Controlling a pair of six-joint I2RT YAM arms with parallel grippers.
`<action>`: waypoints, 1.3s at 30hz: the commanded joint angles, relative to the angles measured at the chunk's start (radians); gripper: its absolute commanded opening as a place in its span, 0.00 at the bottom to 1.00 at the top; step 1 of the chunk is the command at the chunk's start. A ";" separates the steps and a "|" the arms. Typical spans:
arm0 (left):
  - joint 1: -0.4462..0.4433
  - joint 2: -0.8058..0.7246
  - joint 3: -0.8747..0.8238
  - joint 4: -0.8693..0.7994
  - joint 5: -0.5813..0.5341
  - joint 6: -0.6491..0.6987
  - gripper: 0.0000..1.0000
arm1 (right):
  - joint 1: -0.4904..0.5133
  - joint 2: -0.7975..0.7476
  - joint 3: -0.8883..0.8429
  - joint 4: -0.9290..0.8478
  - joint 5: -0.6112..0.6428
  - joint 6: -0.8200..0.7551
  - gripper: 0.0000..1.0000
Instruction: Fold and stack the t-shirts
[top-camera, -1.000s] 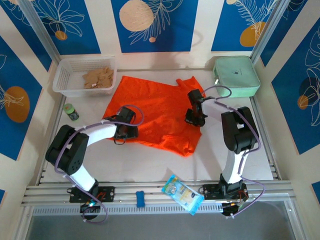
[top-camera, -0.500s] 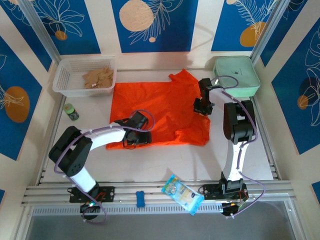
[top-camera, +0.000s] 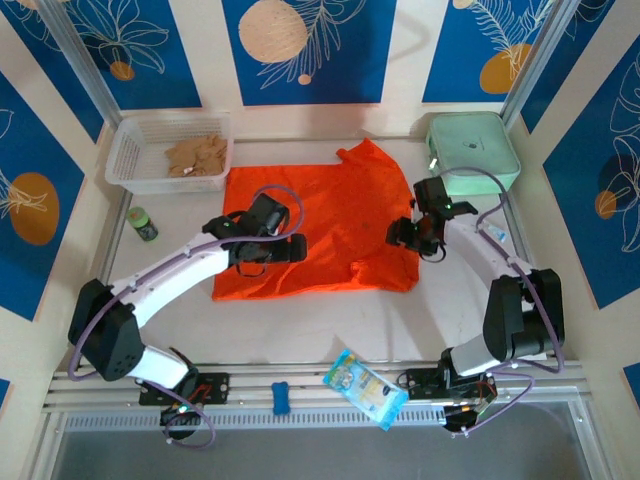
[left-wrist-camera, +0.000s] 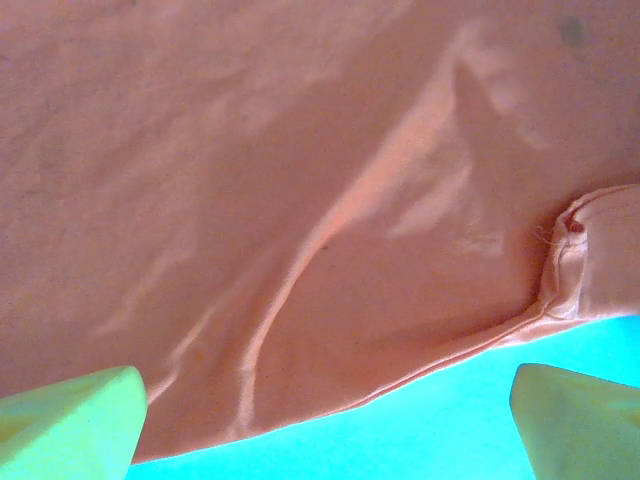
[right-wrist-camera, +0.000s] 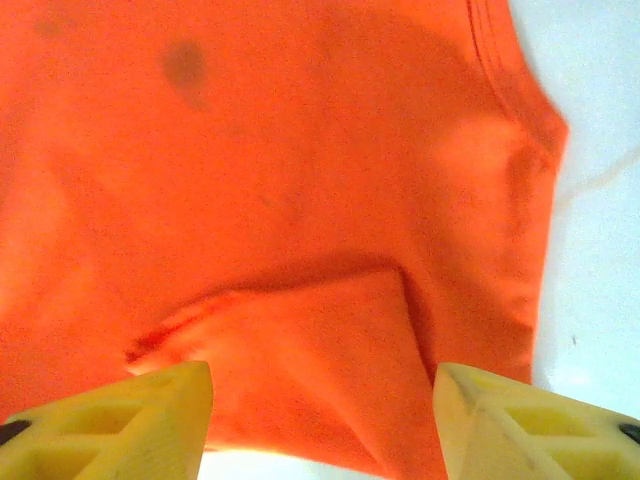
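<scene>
The orange-red t-shirt (top-camera: 335, 205) lies spread on the white table, with a sleeve sticking up at its far edge and a small fold at its near right corner. My left gripper (top-camera: 293, 248) hovers over the shirt's near left part. In the left wrist view it (left-wrist-camera: 325, 440) is open, its pale fingers (left-wrist-camera: 70, 425) far apart above the hem of the t-shirt (left-wrist-camera: 300, 160). My right gripper (top-camera: 398, 234) is over the shirt's right edge. It (right-wrist-camera: 320, 425) is open too, a folded flap of the t-shirt (right-wrist-camera: 300, 330) lying loose between its yellow fingers (right-wrist-camera: 530, 425).
A white basket (top-camera: 128, 168) with tan cloth stands at the back left, and a mint-green case (top-camera: 472, 152) at the back right. A small green jar (top-camera: 143, 223) sits left of the shirt. A snack packet (top-camera: 365, 388) and a blue clip (top-camera: 282, 397) lie on the front rail.
Both grippers have opened and let go of the shirt, which they had pulled straighter. The left arm has stretched out; the right gripper has lifted.
</scene>
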 joint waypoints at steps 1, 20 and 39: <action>0.010 -0.012 -0.003 -0.068 -0.018 0.023 0.94 | -0.025 0.006 -0.053 0.002 -0.045 -0.020 0.58; 0.011 -0.024 -0.060 -0.042 0.000 -0.006 0.94 | -0.018 0.166 -0.037 0.100 -0.111 -0.036 0.43; 0.011 -0.002 -0.053 -0.020 0.029 -0.013 0.95 | 0.047 0.022 -0.034 -0.008 -0.087 -0.014 0.00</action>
